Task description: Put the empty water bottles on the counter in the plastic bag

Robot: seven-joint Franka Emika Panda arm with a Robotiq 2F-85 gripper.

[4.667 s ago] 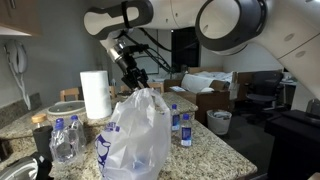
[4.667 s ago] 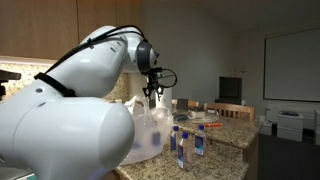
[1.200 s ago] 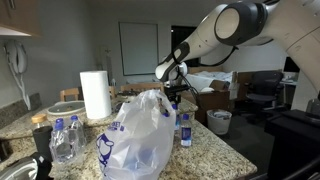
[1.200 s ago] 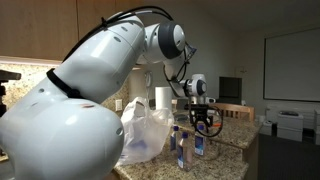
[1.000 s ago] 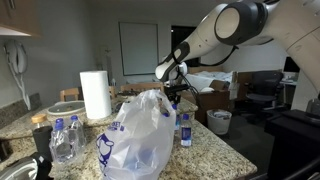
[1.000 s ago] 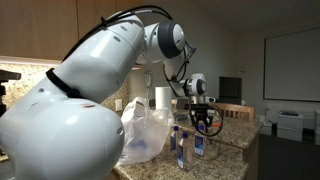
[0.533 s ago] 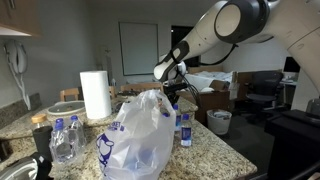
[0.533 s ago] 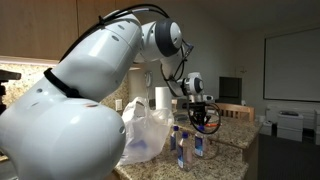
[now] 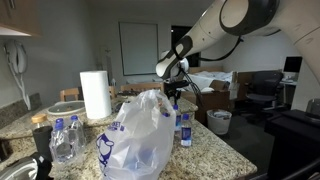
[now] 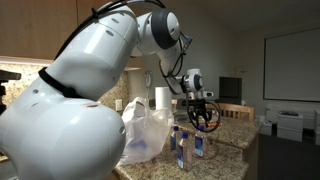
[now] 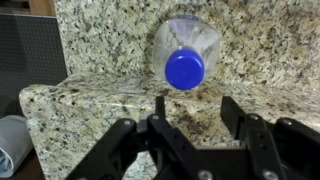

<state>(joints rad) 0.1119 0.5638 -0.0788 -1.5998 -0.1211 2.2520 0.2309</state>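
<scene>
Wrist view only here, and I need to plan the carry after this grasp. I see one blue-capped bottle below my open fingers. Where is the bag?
Observer: The plastic bag stands upright on the counter, right beside the spot the gripper hovers over.
Operator: Is that bottle alone?
Observer: No, at least two bottles stand close together under the gripper.
Operator: Any others?
Observer: Yes, more bottles stand on the bag's other side, near the paper towel roll.
</scene>
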